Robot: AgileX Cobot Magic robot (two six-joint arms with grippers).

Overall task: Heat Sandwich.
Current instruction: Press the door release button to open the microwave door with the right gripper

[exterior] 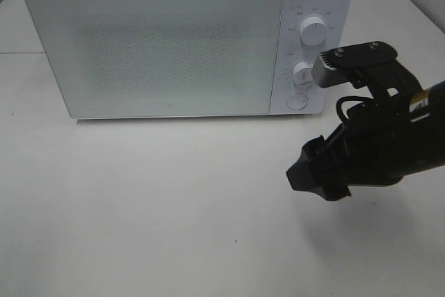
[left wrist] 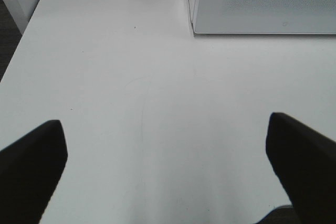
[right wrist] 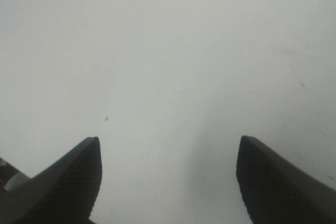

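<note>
Right pincer (exterior: pixel 311 174): jaws stand wide apart with nothing between them. In the right wrist view (right wrist: pixel 169 142) only bare white table (right wrist: pixel 168 51) shows between the two dark fingers (right wrist: pixel 68 182). From the high camera it hangs clear of the table (exterior: pixel 139 220), its shadow falling on the surface below it, in front of the microwave (exterior: pixel 160 39) on the side of the control panel.

Left pincer (left wrist: pixel 165 121): jaws spread fully, gripping nothing, plain table between the fingers. A lower corner of the microwave lies well ahead of it. It does not appear in the high view.

Microwave: white, door shut, front panel frosted and speckled, so the inside cannot be made out. Two round dials (exterior: pixel 314 31) and a round button (exterior: pixel 299 101) sit to the right of the door.

Sandwich: position and look cannot be told from these views.
</note>
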